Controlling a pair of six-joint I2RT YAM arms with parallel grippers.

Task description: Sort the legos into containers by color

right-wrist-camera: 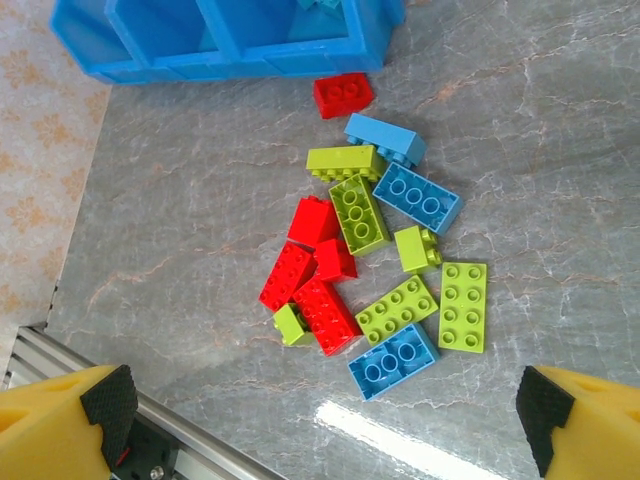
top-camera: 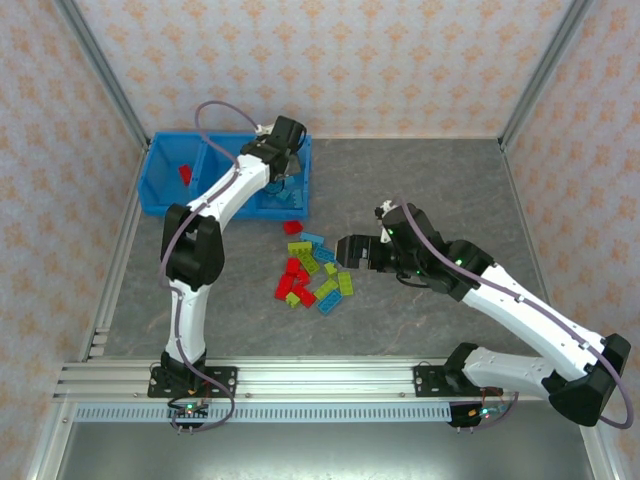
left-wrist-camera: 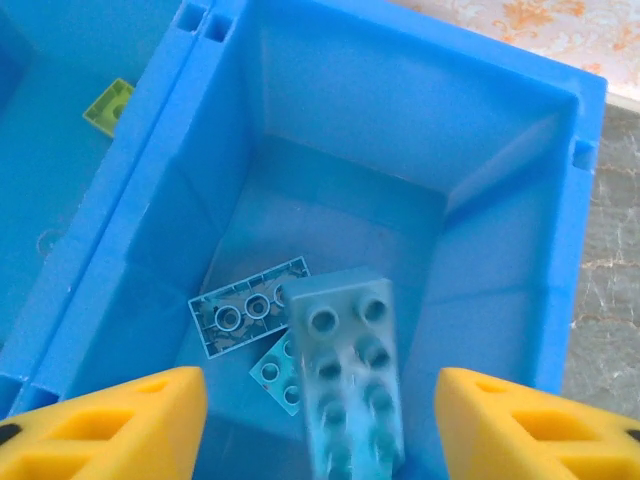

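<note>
The blue tray (top-camera: 160,195) stands at the back left. My left gripper (top-camera: 286,160) hangs over its right compartment (left-wrist-camera: 500,230), jaws open. A light blue brick (left-wrist-camera: 350,370), blurred, sits loose between the yellow fingers (left-wrist-camera: 120,420) and touches neither. Two light blue bricks (left-wrist-camera: 250,305) lie on the compartment floor. A lime brick (left-wrist-camera: 108,106) lies in the middle compartment and a red one (top-camera: 185,174) in the left. The loose legos (top-camera: 310,275) lie mid-table: red (right-wrist-camera: 325,315), lime (right-wrist-camera: 462,305) and blue (right-wrist-camera: 393,360). My right gripper (top-camera: 345,250) (right-wrist-camera: 325,400) stands open above the pile's right side.
A single red brick (right-wrist-camera: 342,93) lies just in front of the tray (right-wrist-camera: 230,55). An aluminium rail (top-camera: 300,378) runs along the near edge. Patterned walls and metal posts enclose the grey table (top-camera: 430,190), with bare surface to the right.
</note>
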